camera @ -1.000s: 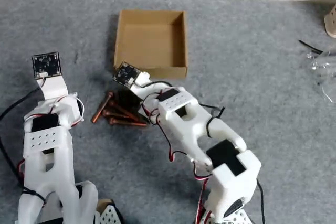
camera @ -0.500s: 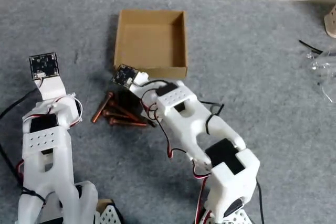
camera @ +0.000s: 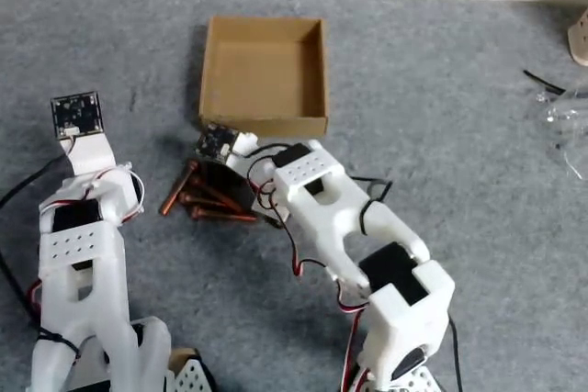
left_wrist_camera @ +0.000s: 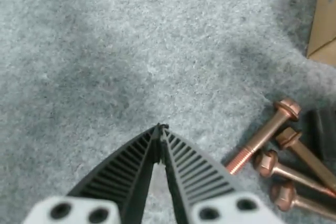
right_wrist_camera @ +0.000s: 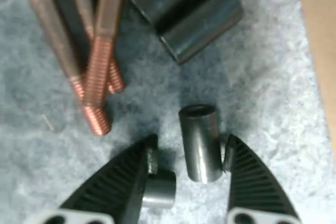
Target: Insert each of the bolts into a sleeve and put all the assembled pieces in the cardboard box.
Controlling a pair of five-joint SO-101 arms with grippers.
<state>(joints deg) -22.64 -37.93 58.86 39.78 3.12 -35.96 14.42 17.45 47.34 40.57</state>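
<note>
Several copper bolts (camera: 204, 201) lie in a loose bunch on the grey carpet, in front of the open cardboard box (camera: 265, 118). My right gripper (right_wrist_camera: 190, 148) is open and low over the carpet, with its fingers on either side of a dark sleeve (right_wrist_camera: 201, 142). That sleeve lies between the fingers, close to one pad. Another sleeve (right_wrist_camera: 158, 189) lies by the other finger, and two more sleeves (right_wrist_camera: 187, 8) rest beside the bolts (right_wrist_camera: 86, 51). My left gripper (left_wrist_camera: 160, 128) is shut and empty, off to the side of the bolts (left_wrist_camera: 273, 153).
The box (right_wrist_camera: 319, 30) edge runs close beside the sleeves. The right arm (camera: 312, 195) stretches over the bolt pile from the front. The left arm (camera: 83, 227) stands at the left. Clear plastic bits and a cable (camera: 556, 103) lie at the far right.
The right arm's wrist has tipped down and come a little nearer the bolts and sleeves. The left arm has barely shifted.
</note>
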